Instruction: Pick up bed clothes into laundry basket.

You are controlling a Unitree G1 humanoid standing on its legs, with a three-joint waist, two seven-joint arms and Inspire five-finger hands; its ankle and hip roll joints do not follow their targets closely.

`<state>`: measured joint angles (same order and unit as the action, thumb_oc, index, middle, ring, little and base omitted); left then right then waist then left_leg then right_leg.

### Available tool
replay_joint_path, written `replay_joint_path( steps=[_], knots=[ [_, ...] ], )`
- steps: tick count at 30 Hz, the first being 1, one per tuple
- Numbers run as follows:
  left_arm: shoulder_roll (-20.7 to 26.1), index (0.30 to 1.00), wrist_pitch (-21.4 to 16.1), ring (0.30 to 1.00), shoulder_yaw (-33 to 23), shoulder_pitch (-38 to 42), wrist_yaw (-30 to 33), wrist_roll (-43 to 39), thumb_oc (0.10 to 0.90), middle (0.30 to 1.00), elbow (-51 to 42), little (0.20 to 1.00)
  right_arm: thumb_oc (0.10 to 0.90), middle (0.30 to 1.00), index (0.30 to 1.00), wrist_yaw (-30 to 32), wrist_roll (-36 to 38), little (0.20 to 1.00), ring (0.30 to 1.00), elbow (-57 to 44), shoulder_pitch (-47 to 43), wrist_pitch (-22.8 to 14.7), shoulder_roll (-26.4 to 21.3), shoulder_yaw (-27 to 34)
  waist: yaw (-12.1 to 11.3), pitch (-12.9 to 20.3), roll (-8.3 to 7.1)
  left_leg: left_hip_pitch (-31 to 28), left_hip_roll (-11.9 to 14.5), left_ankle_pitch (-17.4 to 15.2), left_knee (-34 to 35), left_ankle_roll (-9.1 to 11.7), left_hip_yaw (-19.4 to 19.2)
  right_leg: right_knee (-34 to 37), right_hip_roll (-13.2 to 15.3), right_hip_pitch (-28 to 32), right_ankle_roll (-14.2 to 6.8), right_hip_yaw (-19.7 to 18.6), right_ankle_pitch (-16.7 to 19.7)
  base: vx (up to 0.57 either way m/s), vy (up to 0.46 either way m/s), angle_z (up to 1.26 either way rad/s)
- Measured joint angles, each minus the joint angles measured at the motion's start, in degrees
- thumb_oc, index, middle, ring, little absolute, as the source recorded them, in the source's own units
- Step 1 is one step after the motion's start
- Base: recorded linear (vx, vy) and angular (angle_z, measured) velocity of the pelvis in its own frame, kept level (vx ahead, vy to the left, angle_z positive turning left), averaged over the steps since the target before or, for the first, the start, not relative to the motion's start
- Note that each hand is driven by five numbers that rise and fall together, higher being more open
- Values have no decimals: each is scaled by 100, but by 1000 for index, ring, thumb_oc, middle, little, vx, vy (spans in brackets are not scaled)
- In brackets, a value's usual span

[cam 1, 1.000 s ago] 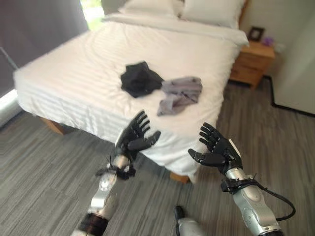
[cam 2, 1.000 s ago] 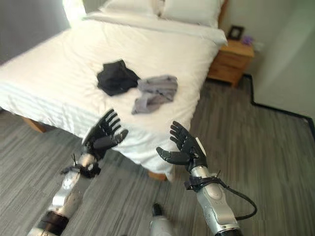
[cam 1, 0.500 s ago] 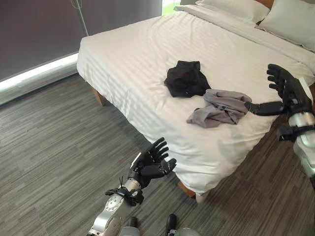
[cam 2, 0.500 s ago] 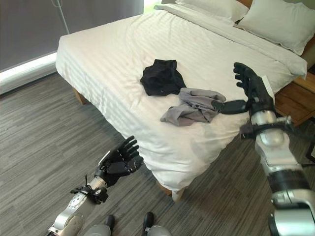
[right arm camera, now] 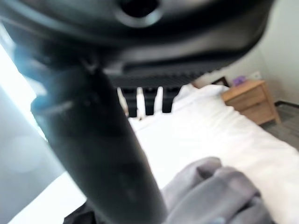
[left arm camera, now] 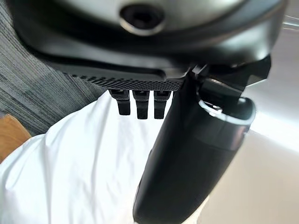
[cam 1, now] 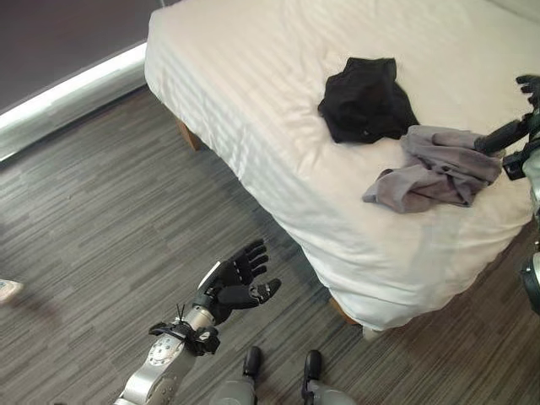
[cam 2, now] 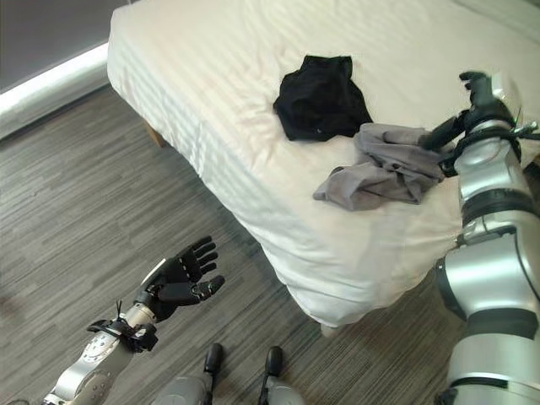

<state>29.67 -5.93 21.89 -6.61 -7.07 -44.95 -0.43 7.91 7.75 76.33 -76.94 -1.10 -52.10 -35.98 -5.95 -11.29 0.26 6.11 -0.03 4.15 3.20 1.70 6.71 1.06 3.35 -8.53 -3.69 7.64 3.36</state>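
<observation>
Reach step: right robot hand [cam 2: 483,99] spread, thumb at the edge of the grey garment [cam 2: 381,165] lying on the bed [cam 1: 270,101] beside the black one [cam 1: 366,99], nothing gripped; next, close on grey; left robot hand [cam 1: 238,278] spread, idle over floor.

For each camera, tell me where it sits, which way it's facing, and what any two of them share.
Left eye view: on the head, facing down at the bed; the open left hand hangs over the floor.
Right eye view: beside it, same scene; the open right hand is at the grey garment.
Left wrist view: along the left hand toward white bedding.
Right wrist view: along the right hand, over the grey garment.
Shared: both eyes show the black garment.
</observation>
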Motion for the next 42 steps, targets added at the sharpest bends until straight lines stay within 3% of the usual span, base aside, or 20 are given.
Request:
replay_joint_path(
  steps=[7, 11, 16, 18, 19, 20, 28, 32, 35, 42],
  knots=[
    [33, 900, -15, 900, -10, 71, 35, 8, 800, 900, -133, 900, 800, 900, 900, 207, -255, 900, 900, 102, -427, 12, 17, -350, -142, -173, 13, 228, -12, -1, -36, 3, -15, 309, -21, -57, 22, 2, 101, -75, -43, 0],
    [75, 900, -153, 900, -93, 121, 172, 76, 800, 900, -283, 900, 800, 900, 900, 257, -309, 900, 900, 440, -661, 85, -20, -348, -241, -513, 29, 636, -12, 74, -81, 118, -19, 309, -14, -451, 36, -8, 183, -99, -43, -2],
    [-37, 900, -192, 900, -724, -60, 617, 138, 800, 900, -173, 900, 800, 900, 900, 237, -361, 900, 900, 652, -651, 278, -62, -118, -289, -1154, 230, 851, -10, 75, -95, 119, -72, 308, -18, -672, 67, -26, 230, -64, -37, -3],
    [-37, 900, -195, 900, -815, -110, 678, 234, 800, 900, -163, 900, 800, 900, 900, 298, -358, 900, 900, 647, -615, 230, -95, 126, -295, -1261, 278, 890, -24, 75, -108, 119, -80, 307, 0, -710, 69, -22, 231, -51, -34, 0],
    [-36, 900, -195, 900, -832, -125, 680, 239, 800, 900, -163, 900, 571, 556, 556, 325, -354, 556, 556, 609, -600, 221, -114, 205, -290, -1261, 278, 917, -28, 75, -125, 119, -80, 306, 2, -734, 69, -27, 231, -52, -38, 1],
    [-40, 900, -205, 900, -843, -118, 680, 244, 800, 900, -167, 900, 400, 300, 300, 366, -341, 300, 300, 537, -525, 147, -210, 388, -295, -1276, 262, 963, -42, 75, -157, 119, -83, 306, 16, -769, 68, -28, 231, 0, 0, 0],
    [-292, 900, -240, 900, -628, 406, 675, 462, 800, 900, -179, 900, 400, 300, 300, 638, -102, 300, 300, -323, 689, -261, -438, 1357, -274, -1293, 224, 922, -29, 76, -153, 119, -163, 303, 2, -779, 27, -115, 300, 35, -4, -6],
    [-297, 900, -251, 900, -784, 422, 688, 463, 800, 900, -200, 900, 400, 300, 300, 721, 8, 300, 300, -1792, 2237, -453, -456, 1908, -158, -1350, 116, 646, -9, 76, -146, 119, -286, 314, -15, -525, 32, -186, 309, 50, 28, -10],
    [-289, 900, -271, 900, -966, 307, 703, 463, 800, 900, -269, 900, 400, 300, 300, 605, 9, 300, 300, -2906, 3402, -515, -501, 2669, -78, -1354, 107, 479, 9, 76, -86, 118, -306, 324, -32, -402, 31, -217, 308, 56, 20, -6],
    [-276, 900, -283, 900, -961, 380, 787, 579, 800, 900, -206, 900, 400, 300, 300, 535, 214, 300, 300, -3608, 5638, -577, -393, 4324, 96, -1355, 105, 115, 0, 77, 16, 117, -299, 312, -10, -79, 25, -192, 304, 54, -12, 2]
  ],
)
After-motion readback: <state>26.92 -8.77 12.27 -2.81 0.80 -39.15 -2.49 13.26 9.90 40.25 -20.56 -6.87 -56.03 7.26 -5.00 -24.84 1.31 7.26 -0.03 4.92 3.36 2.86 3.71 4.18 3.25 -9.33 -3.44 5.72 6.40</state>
